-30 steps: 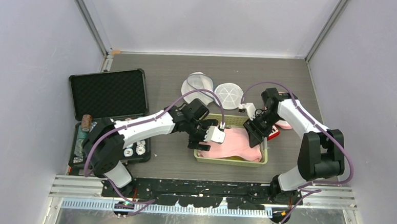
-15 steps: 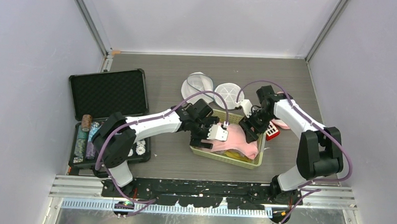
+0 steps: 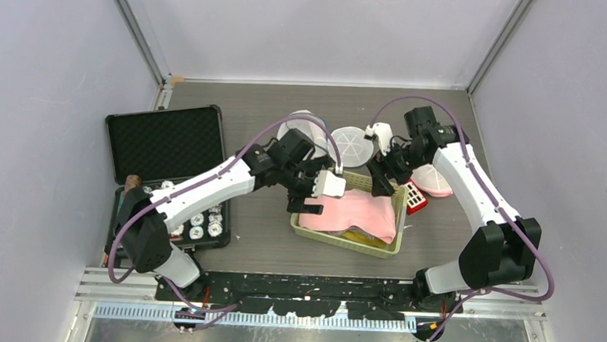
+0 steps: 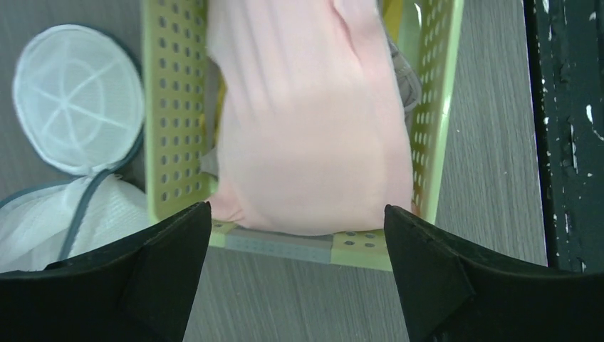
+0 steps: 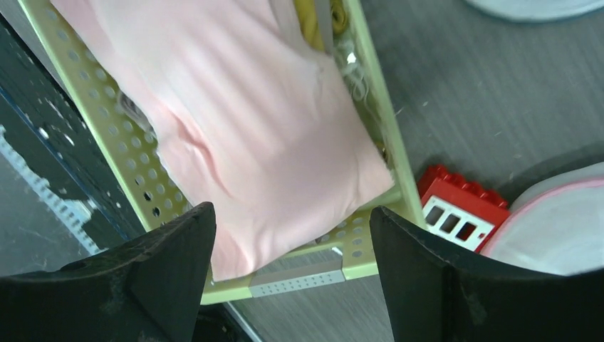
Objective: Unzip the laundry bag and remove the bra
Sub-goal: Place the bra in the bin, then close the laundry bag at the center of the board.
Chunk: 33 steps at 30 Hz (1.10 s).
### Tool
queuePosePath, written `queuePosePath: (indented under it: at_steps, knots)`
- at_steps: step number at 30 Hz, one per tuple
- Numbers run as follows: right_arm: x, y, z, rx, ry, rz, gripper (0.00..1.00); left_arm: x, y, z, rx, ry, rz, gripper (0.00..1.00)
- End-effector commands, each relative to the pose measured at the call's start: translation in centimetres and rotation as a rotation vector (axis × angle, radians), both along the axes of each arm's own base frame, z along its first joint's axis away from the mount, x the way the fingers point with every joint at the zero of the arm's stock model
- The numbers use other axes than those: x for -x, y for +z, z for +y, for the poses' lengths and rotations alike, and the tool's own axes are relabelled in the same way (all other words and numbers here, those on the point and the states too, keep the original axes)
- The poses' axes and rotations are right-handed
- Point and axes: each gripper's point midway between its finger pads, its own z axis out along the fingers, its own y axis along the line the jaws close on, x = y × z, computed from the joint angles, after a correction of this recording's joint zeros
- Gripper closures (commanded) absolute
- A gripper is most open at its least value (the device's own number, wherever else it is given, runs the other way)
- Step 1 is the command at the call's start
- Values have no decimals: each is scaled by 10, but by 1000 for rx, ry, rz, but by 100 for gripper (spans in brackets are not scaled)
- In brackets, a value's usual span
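The white mesh laundry bag (image 3: 306, 129) lies on the desk (image 3: 249, 109) just behind the far-left corner of the yellow-green basket (image 3: 343, 244), with a round white mesh panel (image 3: 350, 145) beside it, nearer the basket's far side. A pink garment (image 3: 353, 213) fills the basket. The left end effector (image 4: 297, 209) hovers over the basket's left end, fingers spread wide and holding nothing. The right end effector (image 5: 292, 209) hangs over the basket's far-right corner, likewise spread and empty. A red toy block (image 5: 463, 210) sits just right of the basket, and a black case (image 3: 167, 142) lies well to its left.
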Motion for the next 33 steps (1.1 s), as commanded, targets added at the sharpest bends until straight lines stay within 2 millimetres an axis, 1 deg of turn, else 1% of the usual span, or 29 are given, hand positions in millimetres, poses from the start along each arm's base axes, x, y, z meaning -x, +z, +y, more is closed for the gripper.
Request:
queuePosePath:
  at_steps: [1,3,4,6,8,9,11,12,13,15,18,21,23,25,28,33]
  knots:
    - [-32,37,20,-116,-79,-82,16,-17,46,2,121,65,37,7]
    - [-56,43,25,-141,-155,-96,16,-38,60,3,165,136,57,8]
    - [-70,45,27,-151,-202,-102,16,-55,70,5,193,184,58,8]
    - [-99,45,28,-147,-292,-111,16,-80,80,7,226,259,70,9]
    - [-126,50,25,-147,-366,-125,16,-108,88,9,259,344,67,10]
    - [-139,51,24,-159,-404,-124,16,-123,89,11,268,391,65,11]
    - [-161,47,18,-179,-482,-104,17,-144,87,13,271,442,61,12]
    - [-172,42,15,-179,-520,-94,17,-154,82,15,259,465,57,13]
    - [-184,28,10,-157,-563,-70,18,-164,78,17,246,497,50,14]
    - [-201,12,2,-134,-633,-33,20,-184,68,19,234,558,56,14]
    - [-223,-13,-13,-120,-722,34,26,-212,66,23,246,653,35,14]
    - [-233,-36,-23,-134,-807,128,34,-231,65,25,248,704,17,14]
    - [-232,-51,-26,-130,-826,191,38,-237,66,26,251,722,21,14]
    - [-231,-61,-26,-148,-840,240,41,-239,64,27,246,734,31,14]
    - [-231,-75,-25,-172,-852,281,47,-238,61,29,234,744,40,14]
    - [-231,-93,-20,-191,-858,329,50,-233,62,35,205,743,53,14]
